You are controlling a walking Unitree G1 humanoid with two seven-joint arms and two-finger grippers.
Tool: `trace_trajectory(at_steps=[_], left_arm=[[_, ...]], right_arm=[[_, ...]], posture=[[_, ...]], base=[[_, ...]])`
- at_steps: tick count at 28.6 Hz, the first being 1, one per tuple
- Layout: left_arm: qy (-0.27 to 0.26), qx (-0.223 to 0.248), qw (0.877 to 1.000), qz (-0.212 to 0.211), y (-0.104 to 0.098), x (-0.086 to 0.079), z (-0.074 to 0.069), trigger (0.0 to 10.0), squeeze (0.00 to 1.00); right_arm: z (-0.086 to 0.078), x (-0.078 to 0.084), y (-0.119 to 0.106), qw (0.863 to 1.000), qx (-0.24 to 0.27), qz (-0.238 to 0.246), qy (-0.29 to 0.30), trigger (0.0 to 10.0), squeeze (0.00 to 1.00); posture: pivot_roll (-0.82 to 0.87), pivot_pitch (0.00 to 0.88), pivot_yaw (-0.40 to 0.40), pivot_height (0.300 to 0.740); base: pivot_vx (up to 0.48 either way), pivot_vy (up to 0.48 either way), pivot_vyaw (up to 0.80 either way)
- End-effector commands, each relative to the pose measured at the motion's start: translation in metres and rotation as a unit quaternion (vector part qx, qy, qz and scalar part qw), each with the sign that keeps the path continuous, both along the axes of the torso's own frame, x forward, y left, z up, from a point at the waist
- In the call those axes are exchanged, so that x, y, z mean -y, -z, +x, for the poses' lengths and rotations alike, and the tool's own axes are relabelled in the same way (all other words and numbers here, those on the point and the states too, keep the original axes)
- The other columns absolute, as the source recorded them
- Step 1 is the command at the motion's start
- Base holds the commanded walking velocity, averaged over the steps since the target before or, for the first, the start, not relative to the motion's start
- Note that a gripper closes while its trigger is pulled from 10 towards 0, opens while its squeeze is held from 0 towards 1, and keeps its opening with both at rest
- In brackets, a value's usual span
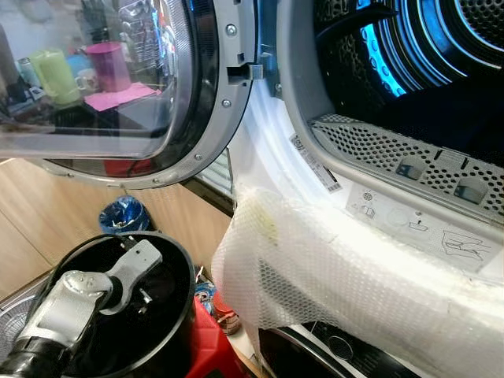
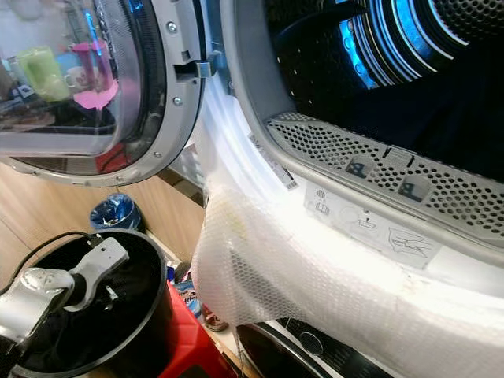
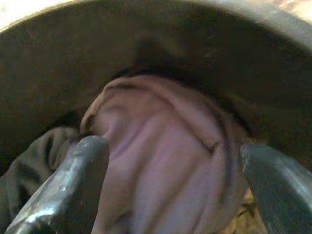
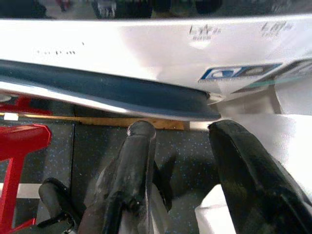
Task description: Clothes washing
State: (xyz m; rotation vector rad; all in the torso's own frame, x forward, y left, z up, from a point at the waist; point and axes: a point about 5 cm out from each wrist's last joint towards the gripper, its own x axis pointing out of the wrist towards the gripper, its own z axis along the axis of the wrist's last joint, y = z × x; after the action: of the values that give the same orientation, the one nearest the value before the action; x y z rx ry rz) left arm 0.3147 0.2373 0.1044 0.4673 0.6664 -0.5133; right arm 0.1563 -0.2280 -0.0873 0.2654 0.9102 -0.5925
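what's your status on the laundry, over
Left gripper down in black bucket, fingers open astride purple garment. Right gripper idle, open. Dryer door open; bubble wrap draped over front below opening.

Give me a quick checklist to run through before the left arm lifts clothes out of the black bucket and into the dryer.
1. Dryer door open: ok, swung wide to the left.
2. Drum opening free: ok, dark and lit blue inside, nothing blocking it.
3. Left gripper over a garment: ok, its fingers are spread either side of the purplish cloth in the black bucket.
4. Grip closed on the cloth: not ok, fingers are apart.
5. Bubble wrap on the front below the door opening: cannot tell whether it would snag a lifted garment.
6. Right gripper out of the way: ok, open, low beside the machine front.
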Motion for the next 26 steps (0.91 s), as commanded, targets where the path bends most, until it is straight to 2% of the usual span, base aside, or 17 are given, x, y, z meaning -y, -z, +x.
trace_trajectory(at_steps=[1, 3, 4, 6, 8, 13, 19, 24, 26], left_arm=[[-0.022, -0.005, 0.999, 0.030, 0.001, -0.007, 0.003, 10.0, 1.00], [-0.033, -0.003, 0.999, 0.040, 0.002, -0.009, 0.006, 10.0, 1.00], [-0.038, -0.011, 0.998, 0.040, 0.005, -0.009, 0.006, 10.0, 0.00], [-0.039, -0.014, 0.998, 0.042, 0.007, -0.008, 0.006, 10.0, 0.00], [-0.047, -0.033, 0.997, 0.047, 0.018, -0.008, 0.004, 10.0, 0.00], [-0.059, -0.035, 0.996, 0.065, 0.027, -0.009, 0.005, 10.0, 0.00], [-0.074, -0.057, 0.993, 0.072, 0.046, -0.007, 0.000, 10.0, 0.00], [-0.082, -0.036, 0.988, 0.127, 0.052, -0.013, 0.000, 10.0, 0.00], [-0.086, -0.026, 0.987, 0.130, 0.053, -0.011, 0.002, 10.0, 0.00]], right_arm=[[-0.004, 0.001, 0.002, 1.000, -0.007, 0.001, -0.004, 10.0, 0.00], [-0.004, 0.003, 0.001, 1.000, -0.007, 0.000, -0.003, 10.0, 0.00], [-0.004, 0.003, 0.001, 1.000, -0.007, -0.001, -0.004, 10.0, 0.00], [-0.004, 0.004, 0.001, 1.000, -0.008, -0.002, -0.005, 10.0, 0.00], [-0.003, 0.005, 0.000, 1.000, -0.006, -0.003, -0.007, 10.0, 0.00], [0.000, 0.006, -0.001, 1.000, -0.003, -0.004, -0.013, 10.0, 0.00], [0.003, 0.007, -0.002, 1.000, -0.001, -0.006, -0.021, 10.0, 0.00], [0.004, 0.006, -0.003, 1.000, 0.002, -0.003, -0.022, 10.0, 0.00], [0.005, 0.007, -0.003, 1.000, 0.003, -0.003, -0.021, 10.0, 0.00]], posture=[[0.19, 0.082, 0.024, 0.740], [0.19, 0.080, 0.021, 0.740], [0.19, 0.073, 0.019, 0.740], [0.19, 0.073, 0.019, 0.740], [0.18, 0.066, 0.013, 0.740], [0.18, 0.054, 0.006, 0.740], [0.17, 0.035, -0.003, 0.740], [0.17, 0.026, -0.007, 0.740], [0.17, 0.024, -0.008, 0.740]], base=[[0.000, 0.000, 0.00], [0.000, 0.000, 0.00], [0.000, 0.000, 0.00], [0.000, 0.000, 0.00], [0.000, 0.000, 0.00], [0.000, 0.000, 0.00], [0.000, 0.000, 0.00], [0.000, 0.000, 0.00], [0.000, 0.000, 0.00]])
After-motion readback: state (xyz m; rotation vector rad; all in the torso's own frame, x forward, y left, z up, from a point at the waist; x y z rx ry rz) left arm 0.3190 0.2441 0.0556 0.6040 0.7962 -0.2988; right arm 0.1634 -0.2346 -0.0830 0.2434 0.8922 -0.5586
